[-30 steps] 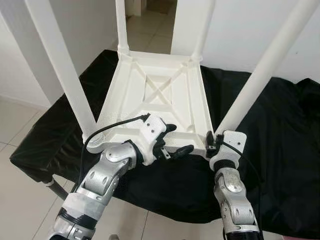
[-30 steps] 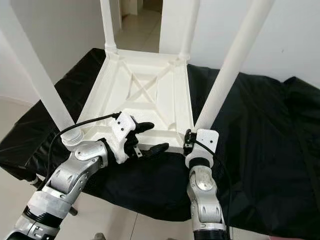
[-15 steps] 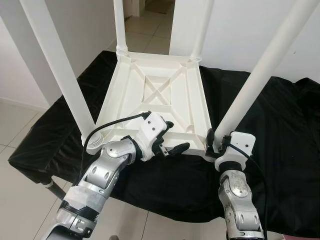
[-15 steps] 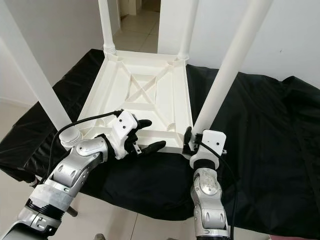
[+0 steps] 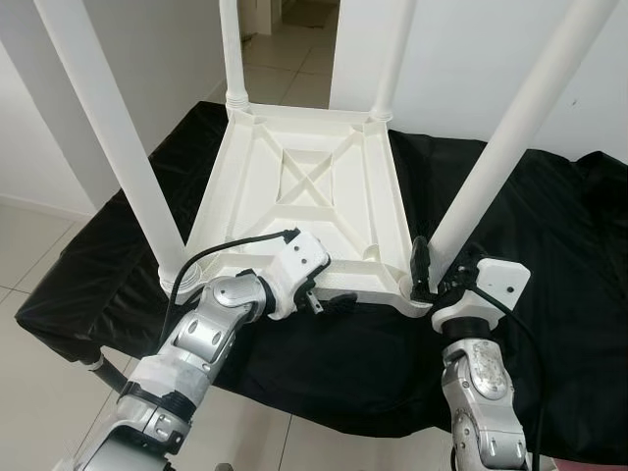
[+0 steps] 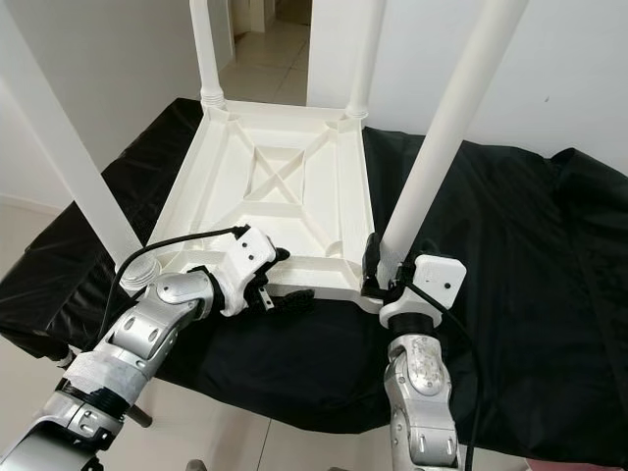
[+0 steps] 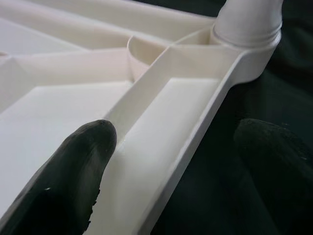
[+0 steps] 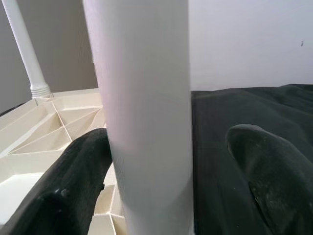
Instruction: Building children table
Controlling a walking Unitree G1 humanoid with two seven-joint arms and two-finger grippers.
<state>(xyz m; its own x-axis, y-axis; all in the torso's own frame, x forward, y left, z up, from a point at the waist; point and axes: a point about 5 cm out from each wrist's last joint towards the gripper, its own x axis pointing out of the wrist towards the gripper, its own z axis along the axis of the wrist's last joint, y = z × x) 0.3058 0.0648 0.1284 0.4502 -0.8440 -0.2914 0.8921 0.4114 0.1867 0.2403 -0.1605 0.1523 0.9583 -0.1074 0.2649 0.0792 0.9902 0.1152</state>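
nearest the camera, the left gripper (image 5: 329, 294) sits at the near edge of the upturned white table (image 5: 304, 201), its fingers spread: in the left wrist view one black finger (image 7: 78, 166) lies on the inside of the tabletop's ribbed underside, the other (image 7: 274, 161) hangs outside over the black cloth (image 5: 559, 245), and the near rim (image 7: 190, 147) runs between them without being pinched. to the right, the right gripper (image 5: 432, 275) is at the base of the near right leg (image 5: 491, 167). the right wrist view shows that white leg (image 8: 146, 112) standing between the two fingers, one finger (image 8: 73, 181) up against its side and the other (image 8: 264, 166) set apart from it, so the claw is spread around the leg rather than clamped.

the table lies upside down on the cloth-covered surface, its four legs pointing up. the near left leg (image 5: 113, 137) rises from its socket beside the left arm. further back, the far left leg (image 5: 232, 49) and far right leg (image 5: 392, 59) stand at the far corners, with a cross-shaped rib (image 5: 307, 177) in the middle of the underside. beyond lie a white wall (image 5: 510, 39) and a tiled floor (image 5: 285, 59).
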